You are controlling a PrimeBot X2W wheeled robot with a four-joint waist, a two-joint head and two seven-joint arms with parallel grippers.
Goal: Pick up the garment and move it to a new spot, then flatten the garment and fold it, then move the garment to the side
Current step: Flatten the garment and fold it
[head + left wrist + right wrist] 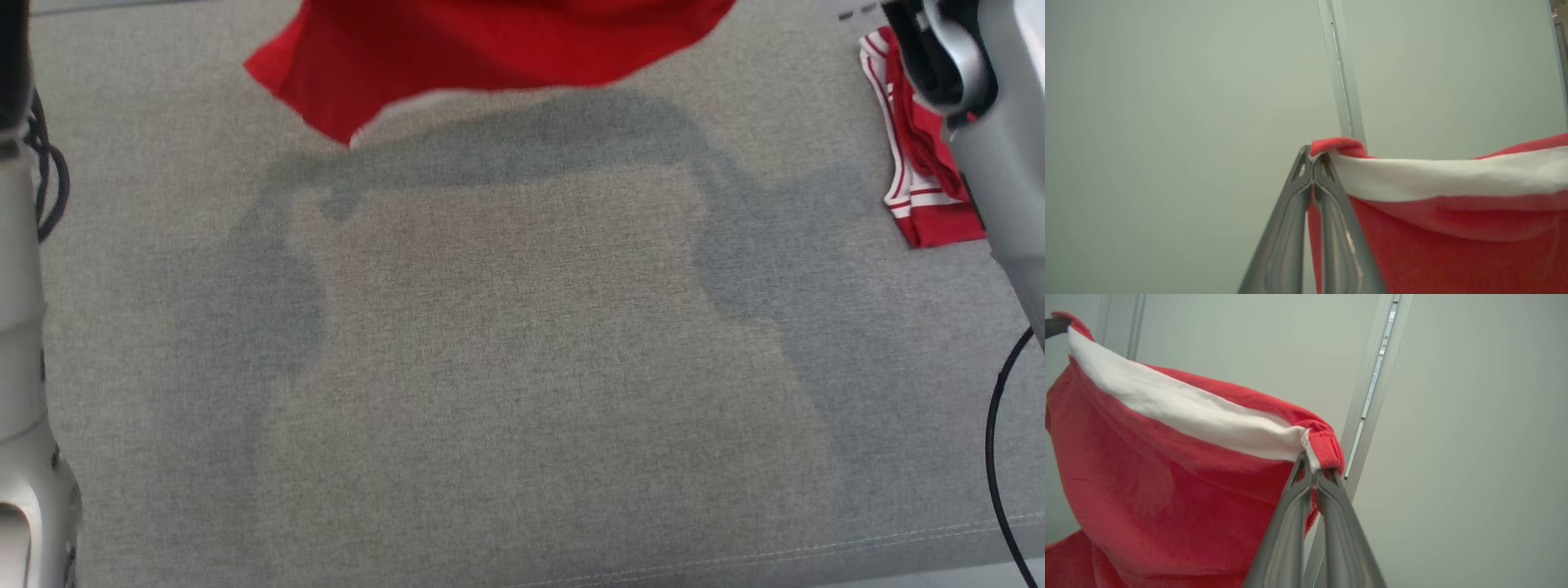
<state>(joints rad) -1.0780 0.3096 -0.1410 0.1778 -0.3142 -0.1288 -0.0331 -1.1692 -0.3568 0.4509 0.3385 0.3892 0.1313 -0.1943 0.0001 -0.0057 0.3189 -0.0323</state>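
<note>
**1. Work surface.** The grey fabric-covered surface (522, 367) spans the head view. The shadow of the load falls across its middle. Treat that middle area as the likely landing zone.

**2. Garment.** The red garment (490, 49) hangs in the air over the far part of the surface, with its lower hem at the top of the head view. It appears to be apart from the surface. In both wrist views its white band runs along the upper edge, stretched between the 2 end effectors with a slight sag.

**3. Second item.** A folded red-and-white striped cloth (922, 204) lies at the right edge, just beside the right arm (1004, 163). Route the load away from it.

**4. End effectors.** The left end effector (1313, 161) is clamped on 1 upper corner of the garment, with its fingers pressed together on the fabric. The right end effector (1312, 473) is clamped the same way on the opposite corner.

**5. Step in hand.** This is judged to be the carry to the new spot, ahead of flattening.
- Hold the 2 end effectors level and far enough apart to take the sag out of the band.
- Lower so that the hem meets the surface first, then draw the upper edge along so the cloth lays out flat.
- Release neither corner until the fabric rests on the surface. Each grip holds only a small fold, so a sharp pull may slip it.
</note>
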